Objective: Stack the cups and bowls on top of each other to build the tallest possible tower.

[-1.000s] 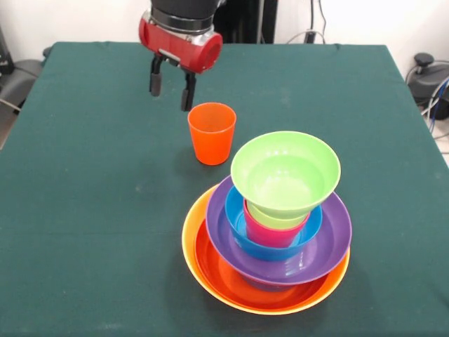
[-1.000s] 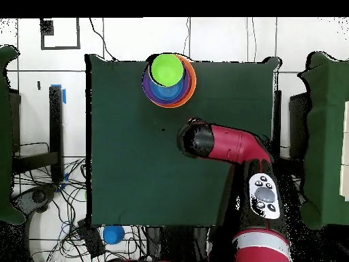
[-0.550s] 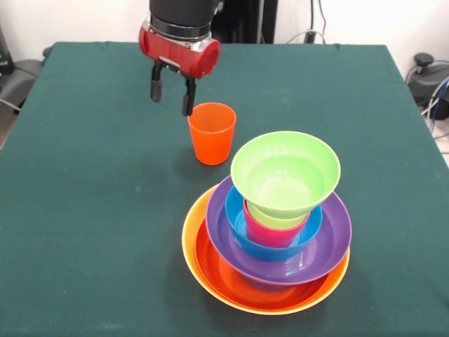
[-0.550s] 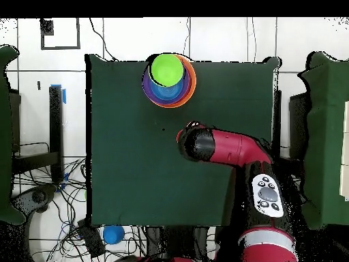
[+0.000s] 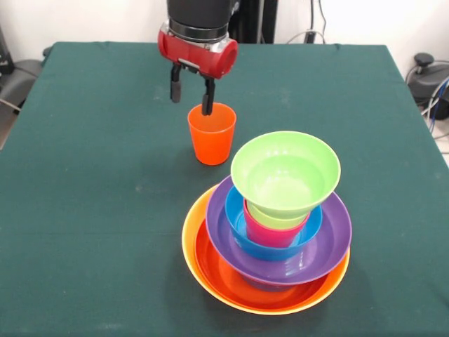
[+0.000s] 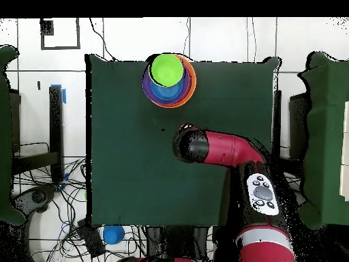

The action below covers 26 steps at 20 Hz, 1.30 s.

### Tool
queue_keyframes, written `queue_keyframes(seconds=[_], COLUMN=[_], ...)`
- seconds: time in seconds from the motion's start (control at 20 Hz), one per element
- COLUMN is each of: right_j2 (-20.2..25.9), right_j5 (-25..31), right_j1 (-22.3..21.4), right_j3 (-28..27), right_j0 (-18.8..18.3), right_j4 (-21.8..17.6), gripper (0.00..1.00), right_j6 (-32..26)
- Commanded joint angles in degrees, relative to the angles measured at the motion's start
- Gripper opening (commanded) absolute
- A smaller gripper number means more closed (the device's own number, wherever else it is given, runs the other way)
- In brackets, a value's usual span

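No writing can be read. Upper centre, the gripper hangs with fingers spread, one tip at the far rim of the upright orange cup. Lower right of centre stands the tower: yellow-orange base, red-orange, purple, blue bowls, pinkish cup, green bowl on top, mouth up.

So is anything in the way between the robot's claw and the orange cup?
Nothing visible is. The open gripper hangs right at the far rim of the orange cup, with only bare green tablecloth around them. The tower stands apart, nearer the camera.
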Motion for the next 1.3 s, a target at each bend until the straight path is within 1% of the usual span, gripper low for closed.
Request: queue_keyframes(seconds=[0.05, 0.6, 1.15, 1.3], right_j2=[5.7, 3.5, 3.6, 3.7], right_j5=[-1.0, -4.3, -8.8, -9.2], right_j1=[3.2, 6.9, 11.9, 12.5], right_j3=[3.0, 2.0, 0.2, -0.2], right_j0=[0.0, 0.5, 0.4, 0.5], right_j4=[-3.9, -6.1, -7.5, -7.7], gripper=[1.00, 1.00, 1.00, 1.00], right_j6=[-2.4, -0.9, 0.4, 0.4])
